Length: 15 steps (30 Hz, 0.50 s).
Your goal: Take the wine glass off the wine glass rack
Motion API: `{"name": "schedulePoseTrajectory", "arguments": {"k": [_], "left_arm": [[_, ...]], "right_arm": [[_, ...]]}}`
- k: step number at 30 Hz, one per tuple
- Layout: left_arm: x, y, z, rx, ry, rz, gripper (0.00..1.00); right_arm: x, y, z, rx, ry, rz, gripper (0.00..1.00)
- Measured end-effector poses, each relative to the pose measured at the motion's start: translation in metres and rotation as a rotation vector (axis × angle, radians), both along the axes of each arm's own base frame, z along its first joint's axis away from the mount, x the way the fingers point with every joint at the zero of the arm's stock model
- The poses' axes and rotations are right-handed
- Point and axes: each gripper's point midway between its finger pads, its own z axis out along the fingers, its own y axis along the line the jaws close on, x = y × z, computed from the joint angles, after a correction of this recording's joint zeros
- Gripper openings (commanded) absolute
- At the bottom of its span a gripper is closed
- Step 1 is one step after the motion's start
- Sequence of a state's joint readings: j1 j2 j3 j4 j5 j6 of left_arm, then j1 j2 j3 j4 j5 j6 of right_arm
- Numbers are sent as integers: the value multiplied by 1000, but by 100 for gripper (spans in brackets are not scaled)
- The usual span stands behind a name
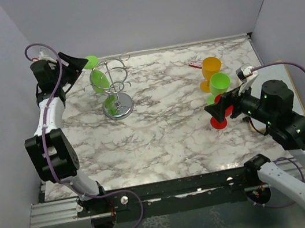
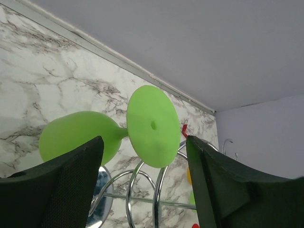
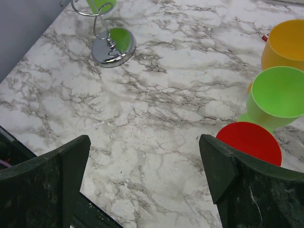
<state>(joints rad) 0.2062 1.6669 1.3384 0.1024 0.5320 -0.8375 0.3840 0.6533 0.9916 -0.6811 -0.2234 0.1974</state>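
Note:
A green wine glass [image 1: 98, 79] hangs upside down from the looped arms of the chrome wine glass rack [image 1: 119, 106] at the back left of the marble table. My left gripper [image 1: 82, 63] is up at the rack's top. In the left wrist view its jaws [image 2: 144, 138] stand open on either side of the glass's round foot [image 2: 152, 126], with a gap on each side; the bowl [image 2: 71, 135] points left and the wire loops [image 2: 142, 190] sit below. My right gripper [image 1: 219, 104] hovers open and empty over the table [image 3: 145, 137] at the right.
Three upright glasses stand at the right: orange [image 1: 211, 68], green [image 1: 219, 83] and red [image 1: 219, 120], the red one [image 3: 249, 142] just beside my right finger. A small red item [image 1: 194, 65] lies near the back wall. The rack's round base [image 3: 113, 47] shows far off.

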Motion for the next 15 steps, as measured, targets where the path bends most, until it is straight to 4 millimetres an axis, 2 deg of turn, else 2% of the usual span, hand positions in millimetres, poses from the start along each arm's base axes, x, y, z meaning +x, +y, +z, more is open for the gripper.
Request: {"name": "schedulePoseTrajectory", "arguments": {"k": [8, 15], "left_arm": [[13, -3, -20, -75, 37, -13, 57], [17, -6, -18, -114, 26, -21, 40]], "right_arm": [[2, 1, -2, -3, 7, 0, 100], [2, 1, -2, -3, 8, 0, 100]]}}
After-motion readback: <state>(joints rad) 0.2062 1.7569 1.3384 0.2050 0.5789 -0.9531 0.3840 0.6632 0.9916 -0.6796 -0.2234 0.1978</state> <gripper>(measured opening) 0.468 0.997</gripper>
